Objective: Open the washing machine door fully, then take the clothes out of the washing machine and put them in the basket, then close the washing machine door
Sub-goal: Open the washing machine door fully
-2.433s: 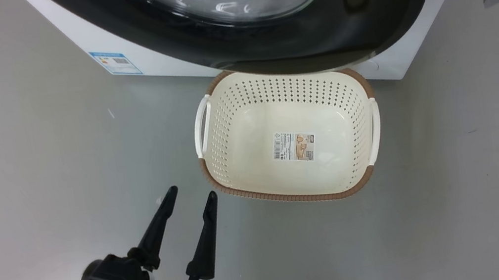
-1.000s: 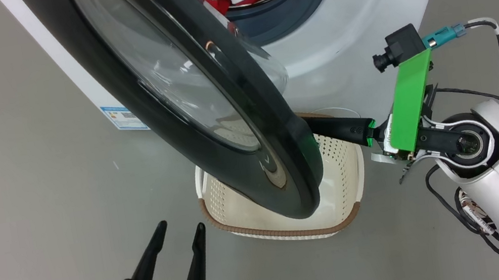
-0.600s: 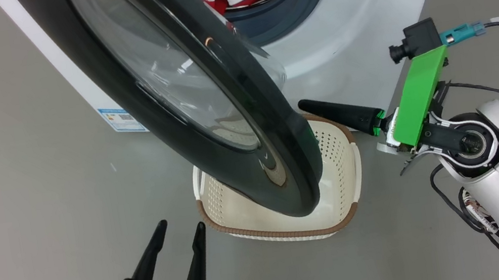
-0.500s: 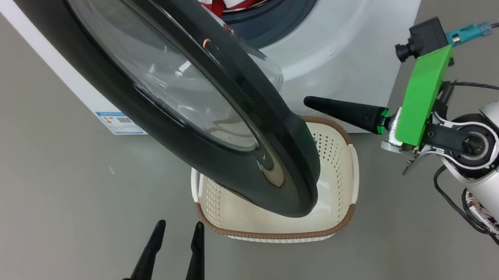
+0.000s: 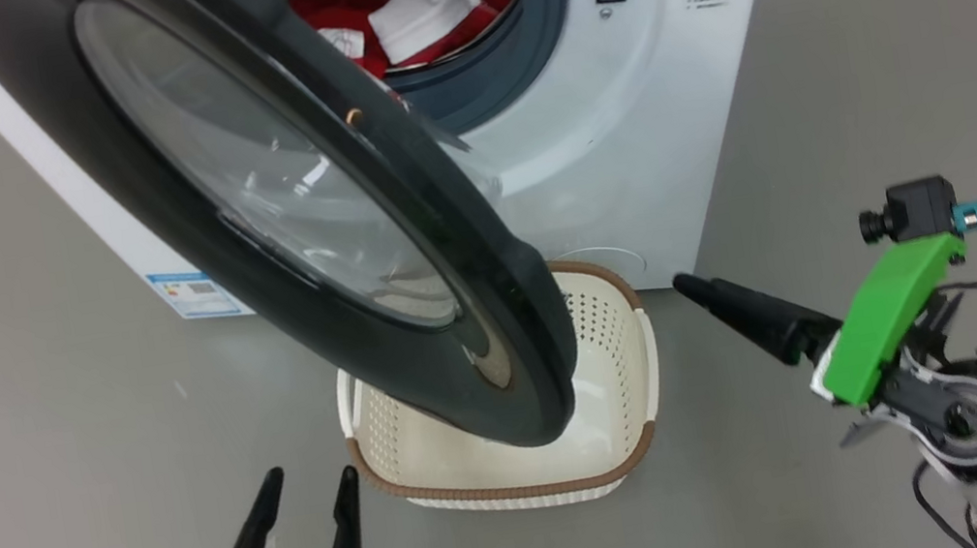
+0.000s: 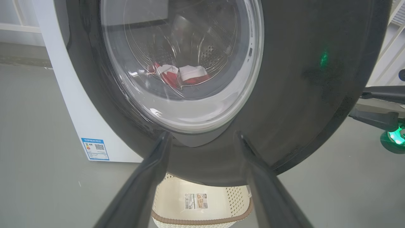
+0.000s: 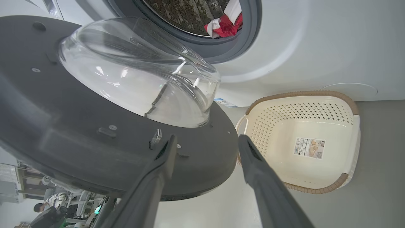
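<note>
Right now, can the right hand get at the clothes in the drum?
Probably, though tightly. The right hand is open beside the free edge of the door, and the clothes show through the gap past it. But the door is only part open, and its glass bowl bulges into that gap.

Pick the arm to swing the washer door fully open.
Right. The right gripper sits by the free edge of the door, on its inner side, jaws open, so it could likely push it wider. The left gripper faces the outer side, where a push would close it.
</note>
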{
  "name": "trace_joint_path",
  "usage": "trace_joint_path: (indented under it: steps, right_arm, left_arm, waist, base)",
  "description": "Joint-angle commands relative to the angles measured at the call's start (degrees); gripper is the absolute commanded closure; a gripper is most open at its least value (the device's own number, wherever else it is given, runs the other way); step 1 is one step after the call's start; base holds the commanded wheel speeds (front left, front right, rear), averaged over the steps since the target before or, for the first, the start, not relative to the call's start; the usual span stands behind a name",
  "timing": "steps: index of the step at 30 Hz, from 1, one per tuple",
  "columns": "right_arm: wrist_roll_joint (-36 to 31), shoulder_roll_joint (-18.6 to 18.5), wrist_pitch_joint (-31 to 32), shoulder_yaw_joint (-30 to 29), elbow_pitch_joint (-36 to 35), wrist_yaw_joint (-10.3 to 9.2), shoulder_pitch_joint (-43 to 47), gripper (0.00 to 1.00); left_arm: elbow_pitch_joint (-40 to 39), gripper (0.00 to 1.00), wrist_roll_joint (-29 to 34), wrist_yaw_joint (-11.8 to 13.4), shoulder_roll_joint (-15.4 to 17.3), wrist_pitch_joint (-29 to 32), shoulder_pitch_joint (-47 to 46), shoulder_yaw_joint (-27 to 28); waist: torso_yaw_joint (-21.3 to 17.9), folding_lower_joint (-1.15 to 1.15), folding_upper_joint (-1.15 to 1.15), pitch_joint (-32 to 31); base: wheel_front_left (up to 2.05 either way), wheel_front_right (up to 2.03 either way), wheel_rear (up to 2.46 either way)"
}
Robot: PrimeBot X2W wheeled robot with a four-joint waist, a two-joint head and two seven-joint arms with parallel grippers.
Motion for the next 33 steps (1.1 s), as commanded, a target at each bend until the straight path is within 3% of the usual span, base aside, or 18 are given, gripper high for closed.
trace_joint_path:
  steps: [1,7,17,26,30,33]
  right_arm:
    - [-1.6,-1.3,-2.1,1.0,-2.4,0.28,1.7,0.00]
    - [-7.2,-4.6,-9.0,5.1,-3.2,0.28,5.8,0.00]
    - [-11.1,-7.3,-21.1,9.7,-2.3,0.28,10.6,0.00]
    - [-17.1,-9.7,-33.5,14.3,2.0,0.28,13.0,0.00]
    - [-22.3,-9.3,-35.1,11.7,3.6,0.28,13.4,0.00]
    - [-29.3,-7.2,-35.1,5.1,2.5,0.28,14.9,0.00]
  left_arm:
    - [-1.4,0.00,0.4,-0.3,1.2,-0.7,0.1,2.6]
    - [-1.3,0.00,0.5,-0.3,1.2,-0.7,1.4,5.1]
    - [-0.8,0.00,1.0,-0.3,0.9,-0.7,1.8,7.0]
    - [-0.5,0.00,1.4,-0.3,0.5,-0.7,2.7,8.3]
    - [-0.4,0.00,1.6,-0.3,0.4,-0.7,3.1,9.2]
    - [-0.4,0.00,1.8,-0.3,0.3,-0.7,3.3,9.7]
  waist:
    - [-1.2,0.00,0.00,-0.8]
    - [-3.0,0.00,0.00,-1.1]
    - [-4.4,0.00,0.00,-1.6]
    - [-5.8,0.00,0.00,-2.5]
    - [-6.6,0.00,0.00,-2.7]
    - [-7.0,0.00,0.00,-2.6]
  base:
    - [0.00,0.00,0.00]
    - [0.00,0.00,0.00]
    - [0.00,0.00,0.00]
    - [0.00,0.00,0.00]
    - [0.00,0.00,0.00]
    - [0.00,0.00,0.00]
